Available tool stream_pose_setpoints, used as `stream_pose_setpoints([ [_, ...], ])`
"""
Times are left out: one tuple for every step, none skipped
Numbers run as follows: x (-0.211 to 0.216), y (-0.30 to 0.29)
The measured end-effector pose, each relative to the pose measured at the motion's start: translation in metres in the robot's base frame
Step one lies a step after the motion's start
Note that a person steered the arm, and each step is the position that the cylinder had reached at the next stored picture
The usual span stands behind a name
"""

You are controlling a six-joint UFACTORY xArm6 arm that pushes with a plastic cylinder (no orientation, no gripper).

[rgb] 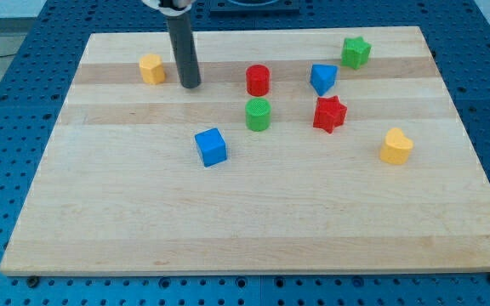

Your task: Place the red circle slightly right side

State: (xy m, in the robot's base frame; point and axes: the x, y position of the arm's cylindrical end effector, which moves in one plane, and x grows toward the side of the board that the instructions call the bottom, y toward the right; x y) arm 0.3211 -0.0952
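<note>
The red circle is a short red cylinder standing on the wooden board, a little right of centre near the view's top. My tip rests on the board to the left of the red circle, about a block's width or two away and not touching it. A green circle stands just below the red circle. A blue block stands to the red circle's right, with a gap between them.
A yellow block sits left of my tip. A blue cube lies below it. A red star, a green star and a yellow heart-like block lie toward the view's right.
</note>
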Motion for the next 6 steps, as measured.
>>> stream_pose_setpoints([
  [0.007, 0.031],
  [0.019, 0.058],
  [0.030, 0.081],
  [0.032, 0.115],
  [0.048, 0.130],
  [0.088, 0.130],
])
